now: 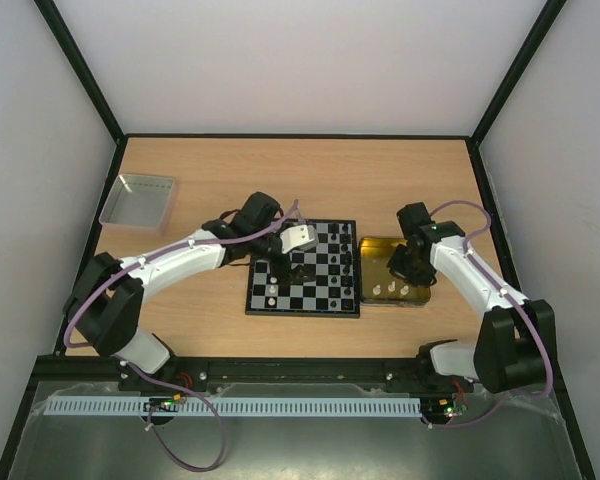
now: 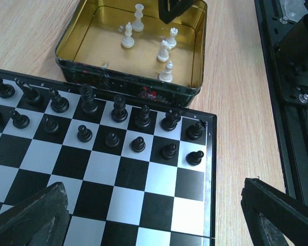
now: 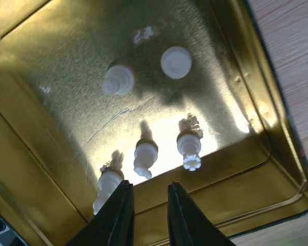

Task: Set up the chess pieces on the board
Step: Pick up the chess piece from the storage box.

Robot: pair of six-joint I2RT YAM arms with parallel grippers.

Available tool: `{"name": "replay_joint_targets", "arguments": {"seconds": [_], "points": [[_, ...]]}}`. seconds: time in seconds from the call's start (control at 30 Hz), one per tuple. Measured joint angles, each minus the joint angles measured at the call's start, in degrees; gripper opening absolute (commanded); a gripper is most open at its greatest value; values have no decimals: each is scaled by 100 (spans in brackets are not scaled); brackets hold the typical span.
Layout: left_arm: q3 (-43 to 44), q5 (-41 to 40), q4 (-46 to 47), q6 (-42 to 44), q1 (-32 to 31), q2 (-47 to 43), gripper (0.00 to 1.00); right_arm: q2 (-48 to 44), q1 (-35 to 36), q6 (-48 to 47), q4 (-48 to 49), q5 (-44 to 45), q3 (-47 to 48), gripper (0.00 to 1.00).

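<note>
Right wrist — right hand barely parted, empty, above 5 chess pieces; left hand wide open.

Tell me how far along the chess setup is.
Done: black pieces fill two rows on the board. In hand: nothing; the right gripper hovers empty over the gold tin, left gripper open above the board. Remaining: five white pieces in the tin.

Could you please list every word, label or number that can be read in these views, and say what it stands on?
None can be read.
The board has faint white marks on its border, too small to read.
The tin shows a coloured print on its outer wall, too blurred to read.
</note>
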Motion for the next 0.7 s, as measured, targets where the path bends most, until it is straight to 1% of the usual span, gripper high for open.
{"name": "replay_joint_targets", "arguments": {"seconds": [0.2,0.5,0.7], "points": [[70,-46,9,2,-52,83,92,11,195,-83,50,-103,-24,18],[70,-61,4,11,-52,175,92,282,203,-258,212,-109,-42,18],[70,-63,4,31,-52,175,92,380,201,-321,260,96,-37,18]]}}
